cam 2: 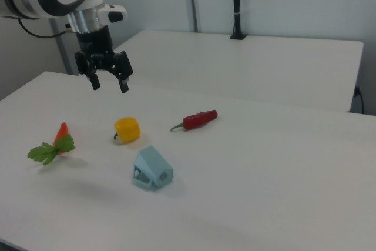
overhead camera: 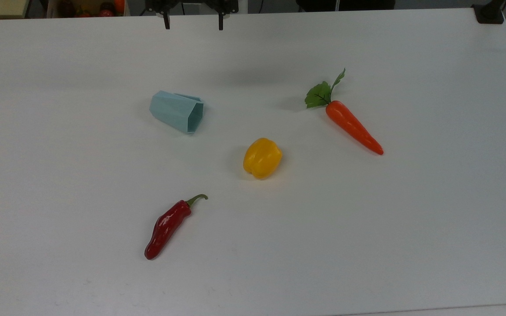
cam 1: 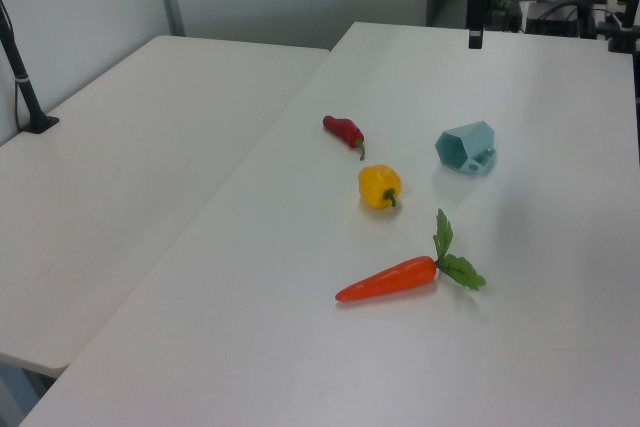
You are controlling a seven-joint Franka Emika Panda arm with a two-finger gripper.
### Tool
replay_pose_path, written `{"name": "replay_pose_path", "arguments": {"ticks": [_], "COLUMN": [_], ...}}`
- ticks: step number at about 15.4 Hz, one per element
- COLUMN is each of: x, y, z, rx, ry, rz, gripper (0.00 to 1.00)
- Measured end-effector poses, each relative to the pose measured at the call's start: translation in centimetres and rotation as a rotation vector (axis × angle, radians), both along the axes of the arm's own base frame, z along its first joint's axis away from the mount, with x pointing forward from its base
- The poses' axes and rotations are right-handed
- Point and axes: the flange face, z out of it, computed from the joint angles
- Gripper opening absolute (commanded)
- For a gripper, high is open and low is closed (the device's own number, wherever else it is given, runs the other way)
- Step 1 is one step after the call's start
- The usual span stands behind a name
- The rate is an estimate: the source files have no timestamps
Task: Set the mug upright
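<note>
The mug is pale teal with flat facets and lies on its side on the white table. In the top view its hexagonal rim faces right and slightly toward the near edge. It also appears in the left view and the right view. My gripper hangs open and empty in the air over the table's far edge, well behind the mug and apart from it. In the right view the gripper is high above the table, with its black fingers spread and pointing down.
A yellow bell pepper lies right of the mug in the top view, an orange carrot with green leaves farther right, and a red chili nearer the front. A second white table adjoins in the left view.
</note>
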Motion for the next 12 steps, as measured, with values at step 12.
{"name": "replay_pose_path", "arguments": {"ticks": [12], "x": [-0.1], "y": [0.5], "z": [-1.9], "rx": [-0.008], "ry": [0.053], "rz": [-0.029], "gripper": [1.00]}}
